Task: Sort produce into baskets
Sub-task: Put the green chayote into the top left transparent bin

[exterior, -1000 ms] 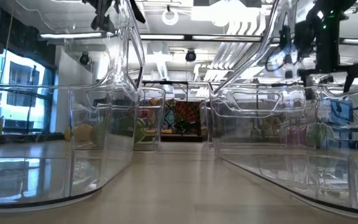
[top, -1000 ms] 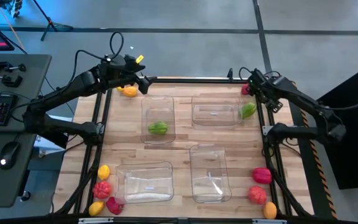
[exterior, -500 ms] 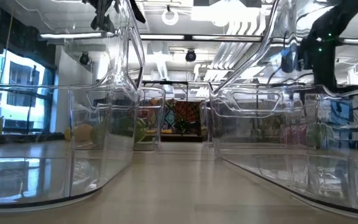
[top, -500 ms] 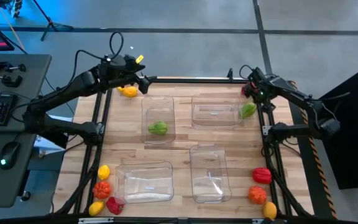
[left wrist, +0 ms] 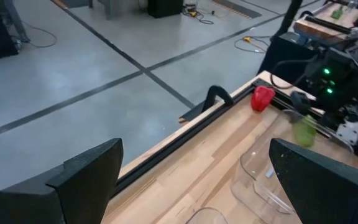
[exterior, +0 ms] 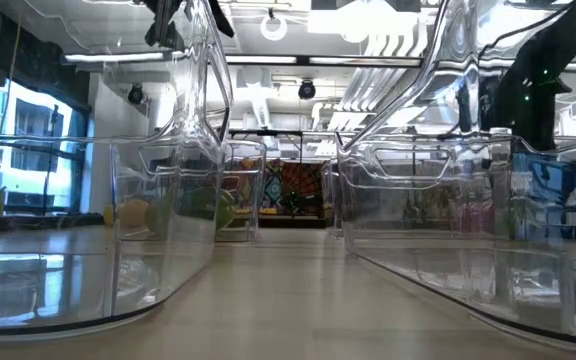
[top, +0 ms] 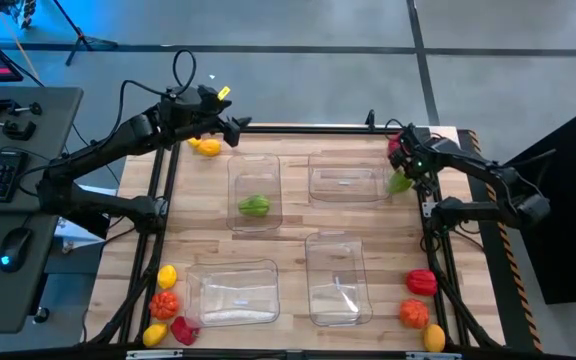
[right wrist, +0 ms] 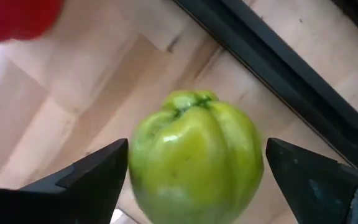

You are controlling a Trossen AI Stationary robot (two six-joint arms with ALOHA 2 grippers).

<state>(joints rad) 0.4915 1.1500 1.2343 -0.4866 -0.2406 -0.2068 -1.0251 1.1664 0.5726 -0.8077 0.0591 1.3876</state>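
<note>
Two dark fingers of my right end effector point(right wrist: 191, 180) stand spread wide on either side of a green pepper point(right wrist: 196, 152), which sits straight ahead between them with its stem dimple facing the camera; I see no contact yet, so I judge it bracketed, not gripped. From above, that right end effector point(top: 405, 160) sits at the far right corner of the desk point(top: 288, 225), right over the green pepper point(top: 400, 181), which lies just outside the far right bin point(top: 345, 176) against its wall, with a red piece point(top: 396, 145) close behind. The pepper looks roughly round, so I see no long axis to line up with; the move turns on closing straight onto it. The right arm is plainly the nearer one. My left end effector point(top: 230, 127) waits, fingers apart and holding nothing, at the far left edge near a yellow-orange piece point(top: 206, 146). Another green pepper point(top: 254, 206) already lies in the far left bin point(top: 254, 189); I'd take that as the destination. More produce waits at both near corners. I can read no labels or writing.
</note>
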